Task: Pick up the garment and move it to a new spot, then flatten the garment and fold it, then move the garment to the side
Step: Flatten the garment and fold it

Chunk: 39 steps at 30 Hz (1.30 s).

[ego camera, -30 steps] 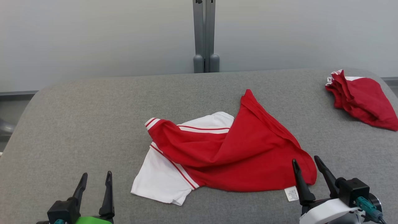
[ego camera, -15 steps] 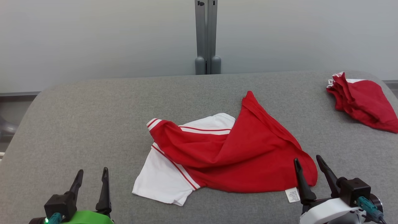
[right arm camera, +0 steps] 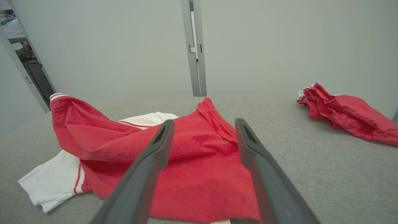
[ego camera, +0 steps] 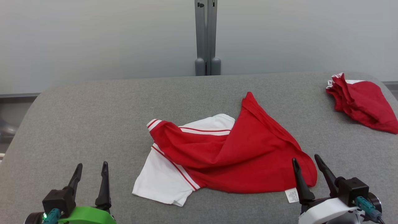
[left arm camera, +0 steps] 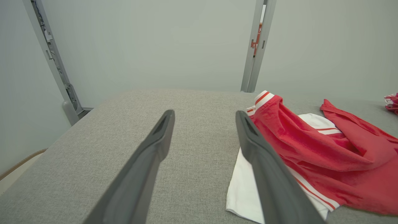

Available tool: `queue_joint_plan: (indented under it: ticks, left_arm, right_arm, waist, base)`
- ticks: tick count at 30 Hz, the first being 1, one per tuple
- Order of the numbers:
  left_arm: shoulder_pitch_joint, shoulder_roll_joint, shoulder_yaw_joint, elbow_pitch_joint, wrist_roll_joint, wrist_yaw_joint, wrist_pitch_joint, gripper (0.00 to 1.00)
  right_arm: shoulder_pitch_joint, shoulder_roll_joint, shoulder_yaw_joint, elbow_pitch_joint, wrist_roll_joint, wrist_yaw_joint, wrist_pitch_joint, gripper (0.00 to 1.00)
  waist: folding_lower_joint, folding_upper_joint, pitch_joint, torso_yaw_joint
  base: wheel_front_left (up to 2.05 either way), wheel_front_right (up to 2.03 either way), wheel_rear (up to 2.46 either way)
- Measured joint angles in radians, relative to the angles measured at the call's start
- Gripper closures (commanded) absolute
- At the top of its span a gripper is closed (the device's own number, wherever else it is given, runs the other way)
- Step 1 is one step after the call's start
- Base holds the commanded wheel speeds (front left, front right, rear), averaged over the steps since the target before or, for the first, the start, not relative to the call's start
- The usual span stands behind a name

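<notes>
The right gripper (ego camera: 305, 158) stands with its 2 dark fingers spread wide and nothing between them, low at the near right corner of the garment (ego camera: 242, 155). In the right wrist view its fingers point straight over the red hem, which I read as lining up for a pinch there; whether a fingertip touches the cloth I cannot tell. The left gripper (ego camera: 92, 164) is equally wide and empty, over bare grey padding well to the left of the white sleeve (ego camera: 158, 180), probably waiting for a corner to be offered. The garment lies loose in the middle of the padded table (ego camera: 93, 109), bunched, with 1 red panel thrown diagonally over the rest so that its far corner peaks up and a white care label (ego camera: 291, 195) pokes out at the near hem (no lettering or number shows, so the front is likely folded under). That heap explains the spread jaws: nothing can be flattened until it is lifted and laid out again. A second red bundle (ego camera: 363, 102) sits at the far right edge, well apart.
</notes>
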Motion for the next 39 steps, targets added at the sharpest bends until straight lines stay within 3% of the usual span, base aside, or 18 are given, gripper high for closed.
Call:
queue_joint_plan:
  ticks: [14, 25, 39]
  left_arm:
    - [0.015, 0.005, -0.010, -0.025, -0.003, 0.017, 0.009, 0.00]
    - [0.006, 0.019, -0.030, 0.001, -0.014, 0.007, 0.009, 0.00]
    - [-0.133, 0.029, -0.132, 0.291, -0.037, -0.045, -0.020, 0.00]
  right_arm:
    - [0.000, -0.002, 0.005, 0.004, -0.001, 0.000, 0.000, 0.00]
    - [-0.032, -0.019, 0.007, 0.044, -0.001, 0.000, 0.000, 0.00]
    - [-0.214, -0.082, 0.030, 0.352, -0.006, 0.000, 0.004, 0.00]
  waist:
    - [0.0000, 0.0000, -0.010, -0.001]
    - [0.0000, 0.0000, 0.010, -0.011]
    - [0.0000, 0.0000, 0.091, -0.043]
  base:
    - [0.00, 0.00, 0.00]
    - [0.00, 0.00, 0.00]
    - [0.00, 0.00, 0.00]
